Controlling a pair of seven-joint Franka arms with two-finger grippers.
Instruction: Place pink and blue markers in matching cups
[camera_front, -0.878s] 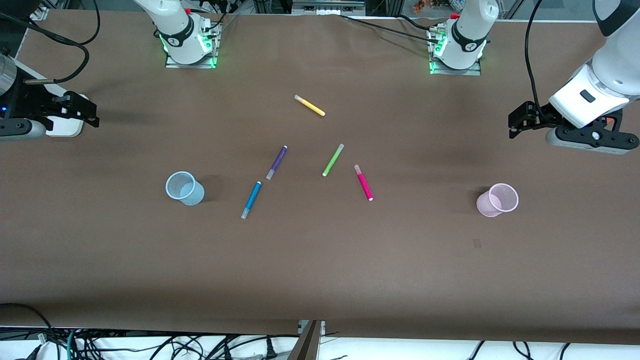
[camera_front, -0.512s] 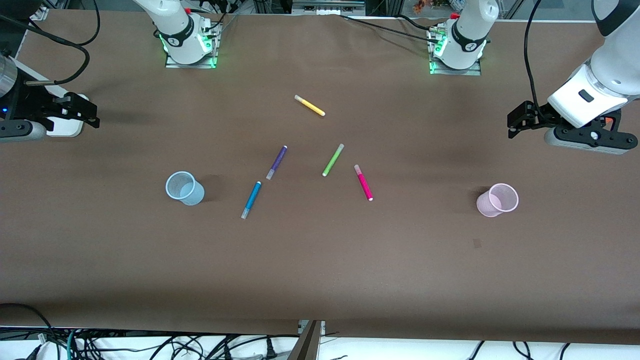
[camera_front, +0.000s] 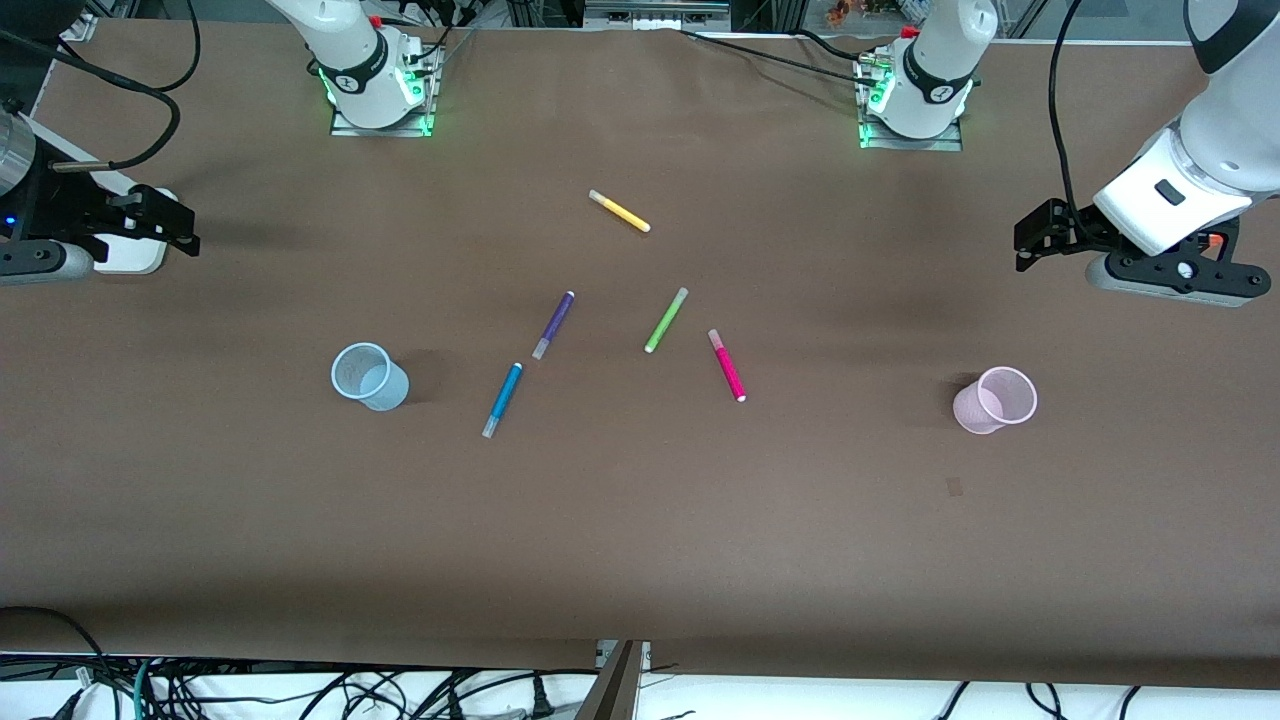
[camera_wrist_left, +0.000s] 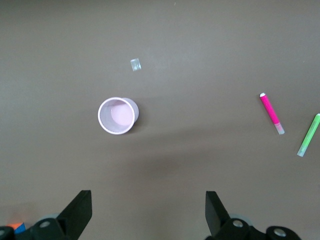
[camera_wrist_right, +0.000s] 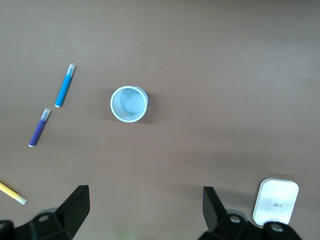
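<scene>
The pink marker lies mid-table and shows in the left wrist view. The blue marker lies nearer the right arm's end and shows in the right wrist view. The pale blue cup stands upright beside the blue marker. The pale pink cup stands upright toward the left arm's end. My left gripper is open and empty, high over the table's left-arm end. My right gripper is open and empty, high over the right-arm end.
A purple pen, a lime-green pen and a yellow pen lie mid-table among the markers. A white device sits under the right gripper. A small bit of tape lies near the pink cup.
The left arm has drifted very slightly toward the robots' side of the table. The right arm, markers and cups have not moved.
</scene>
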